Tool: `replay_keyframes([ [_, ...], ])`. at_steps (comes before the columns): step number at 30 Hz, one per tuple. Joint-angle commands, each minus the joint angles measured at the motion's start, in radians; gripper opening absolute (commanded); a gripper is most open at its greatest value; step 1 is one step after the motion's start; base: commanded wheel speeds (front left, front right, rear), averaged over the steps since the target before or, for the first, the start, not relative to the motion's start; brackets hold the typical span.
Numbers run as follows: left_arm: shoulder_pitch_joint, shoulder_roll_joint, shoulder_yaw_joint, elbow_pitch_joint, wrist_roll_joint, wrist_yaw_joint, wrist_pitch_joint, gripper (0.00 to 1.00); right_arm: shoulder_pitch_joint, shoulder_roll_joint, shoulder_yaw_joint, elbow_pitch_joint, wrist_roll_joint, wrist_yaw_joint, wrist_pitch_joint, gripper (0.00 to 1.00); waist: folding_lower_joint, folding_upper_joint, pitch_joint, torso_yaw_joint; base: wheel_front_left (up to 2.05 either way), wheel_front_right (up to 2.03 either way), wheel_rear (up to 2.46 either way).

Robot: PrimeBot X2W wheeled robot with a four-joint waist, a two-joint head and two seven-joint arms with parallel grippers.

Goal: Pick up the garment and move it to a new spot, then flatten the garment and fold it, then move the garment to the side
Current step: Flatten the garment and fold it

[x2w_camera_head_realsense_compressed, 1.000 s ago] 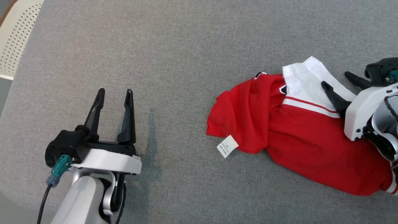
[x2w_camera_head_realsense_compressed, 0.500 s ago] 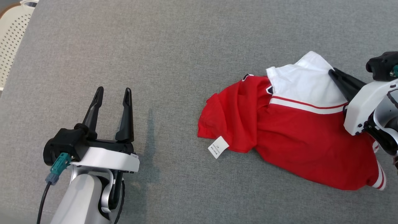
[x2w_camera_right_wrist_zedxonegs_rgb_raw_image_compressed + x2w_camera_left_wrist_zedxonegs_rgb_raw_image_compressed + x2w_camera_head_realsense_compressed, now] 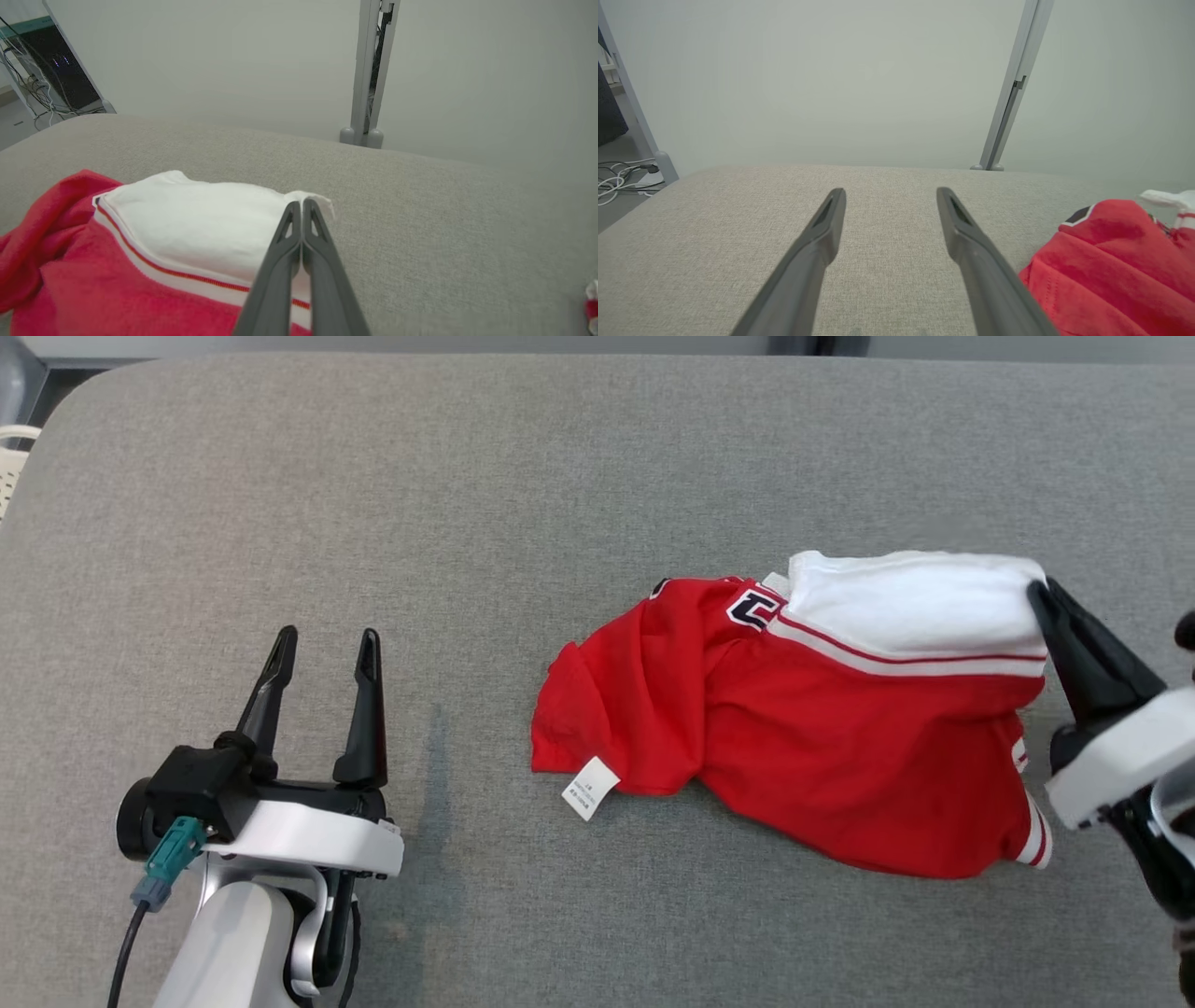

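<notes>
With your right claw (image 3: 1044, 597) clenched on the white corner of the crumpled red-and-white cloth garment (image 3: 822, 747) sprawled to its left, and your left claw (image 3: 327, 639) released, you seem mid pull: draw the corner across and let go next.

Red garment (image 3: 840, 747), white panel, striped trim; crumpled, lying right of centre on grey cushion (image 3: 467, 476).

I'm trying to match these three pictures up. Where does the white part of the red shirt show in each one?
Head view: the white panel lies at the right, atop the red shirt, its end pinched by the right claw.
Left wrist view: a sliver of it at the far right edge, behind the red folds.
Right wrist view: left of centre, its corner at the closed claw's tips.
Shared landmark: the grey fabric surface beneath it.
</notes>
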Motion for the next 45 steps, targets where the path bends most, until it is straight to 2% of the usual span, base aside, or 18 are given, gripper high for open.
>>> replay_keyframes([
  [1,0.01,0.007,0.006,0.0,0.004,0.001,-0.004,1.0,0.04,0.014,-0.028,-0.018,-0.014,0.0,0.004,0.0,0.0,0.0,-0.009,-0.012,0.0,0.0,0.0],
  [7,0.032,0.016,0.014,-0.001,-0.002,0.01,-0.004,1.0,0.218,0.115,-0.185,-0.082,-0.058,0.0,0.031,0.0,0.0,0.0,-0.028,-0.04,0.0,0.0,0.0],
  [11,0.037,0.024,0.016,-0.003,-0.006,0.011,0.001,1.0,0.284,0.172,-0.249,-0.067,-0.075,0.0,0.029,0.0,0.0,0.0,-0.035,-0.048,0.0,0.0,0.0],
  [14,0.043,0.028,0.016,-0.009,-0.01,0.012,0.007,1.0,0.31,0.212,-0.246,-0.022,-0.078,0.0,0.018,0.0,0.0,0.0,-0.037,-0.054,0.0,0.0,0.0],
  [24,0.057,0.038,0.011,-0.022,-0.012,0.024,0.024,1.0,0.266,0.256,-0.15,0.218,-0.054,0.0,-0.082,0.0,0.0,0.0,-0.044,-0.077,0.0,0.0,0.0],
  [25,0.06,0.039,0.011,-0.023,-0.013,0.025,0.025,1.0,0.26,0.256,-0.143,0.234,-0.053,0.0,-0.094,0.28,0.0,0.0,-0.047,-0.08,0.0,0.0,0.0],
  [27,0.066,0.043,0.011,-0.025,-0.014,0.03,0.028,1.0,0.247,0.257,-0.143,0.253,-0.047,0.0,-0.119,1.0,0.0,0.0,-0.055,-0.087,0.0,0.0,0.0],
  [31,0.088,0.042,0.009,-0.026,-0.016,0.039,0.033,1.0,0.24,0.259,-0.165,0.235,-0.07,0.0,-0.171,1.0,0.0,0.0,-0.077,-0.095,0.0,0.0,0.0],
  [36,0.119,0.039,0.007,-0.028,-0.023,0.048,0.034,1.0,0.265,0.271,-0.217,0.141,-0.13,0.0,-0.211,1.0,0.0,0.0,-0.112,-0.102,0.0,0.0,0.0],
  [40,0.144,0.039,0.003,-0.032,-0.023,0.052,0.034,1.0,0.277,0.295,-0.249,0.043,-0.197,0.0,-0.201,1.0,0.0,0.0,-0.141,-0.108,0.0,0.0,0.0],
  [45,0.171,0.052,-0.013,-0.033,-0.016,0.043,0.046,1.0,0.296,0.315,-0.234,-0.07,-0.248,0.0,-0.161,1.0,0.0,0.0,-0.177,-0.11,0.0,0.0,0.0],
])
